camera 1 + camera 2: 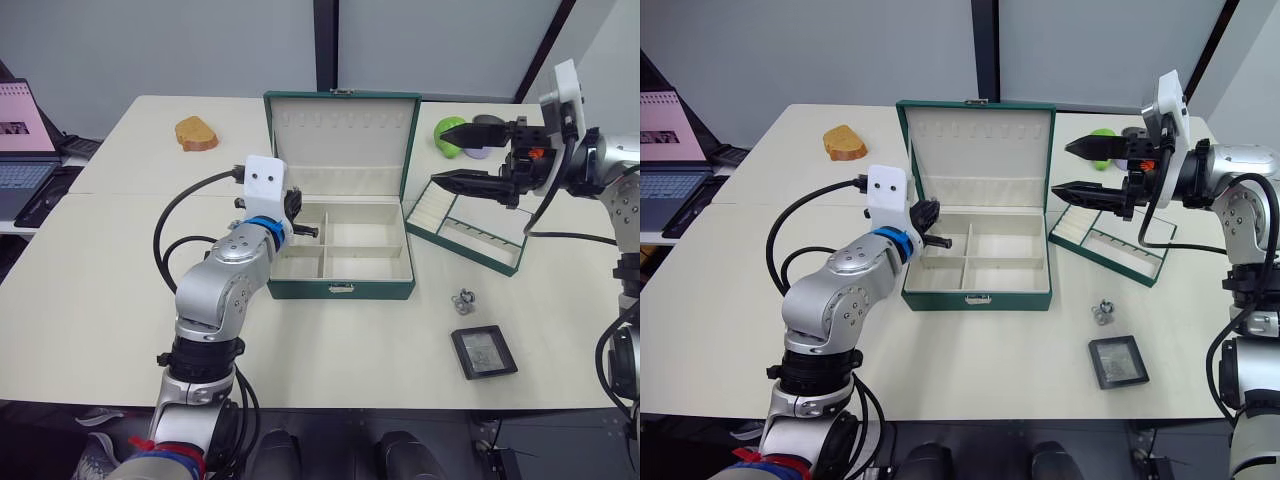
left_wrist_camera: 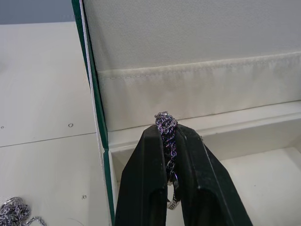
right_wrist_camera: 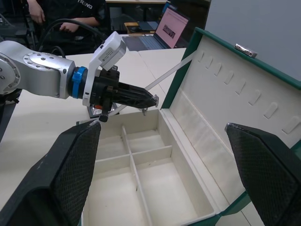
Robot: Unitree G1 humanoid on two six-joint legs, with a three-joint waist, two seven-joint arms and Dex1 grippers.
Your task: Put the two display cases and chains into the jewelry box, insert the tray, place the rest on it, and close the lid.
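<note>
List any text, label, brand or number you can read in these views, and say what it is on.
"TRUNO", or something close, partly cut off: on the dark shirt of the person behind the table.
Laptop screen: lines of text, too small to read.
Second laptop screen: content too blurred to read.
Jewelry box, tray, display case: no lettering visible.

Both arms had rounded silver-grey metal shells with black joints. The left arm point(image 1: 215, 290) wore a blue ring at the wrist and a white camera block with two small dark holes. Thick black cables looped beside each arm. The right gripper point(image 1: 460, 157) had black pointed fingers.
</note>
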